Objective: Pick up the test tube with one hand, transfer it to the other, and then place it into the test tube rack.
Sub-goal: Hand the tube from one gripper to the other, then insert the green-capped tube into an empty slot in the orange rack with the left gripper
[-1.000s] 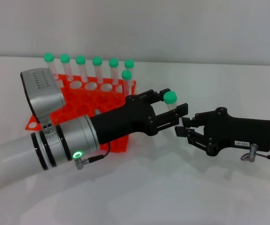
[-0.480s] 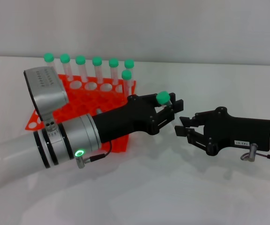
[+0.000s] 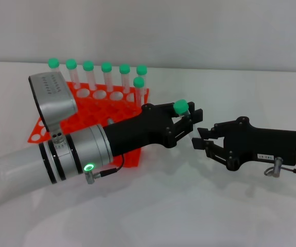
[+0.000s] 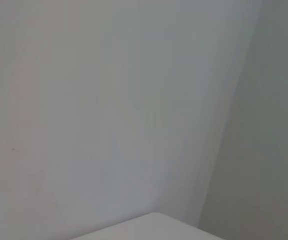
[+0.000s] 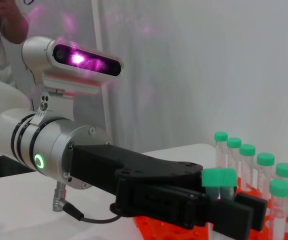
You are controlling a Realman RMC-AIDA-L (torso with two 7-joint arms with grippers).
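Altogether we count eight green-capped tubes: seven standing in test tube rack, one test tube clenched upright in left gripper, right of rack above white table. Right gripper just beside, fingers nearly closed on the tube's lower end. Left forearm hides rack's front.

head view: looks forward and down over both arms.
left wrist view: faces a blank wall.
right wrist view: close, faces the left gripper.
shared: left gripper, test tube rack.
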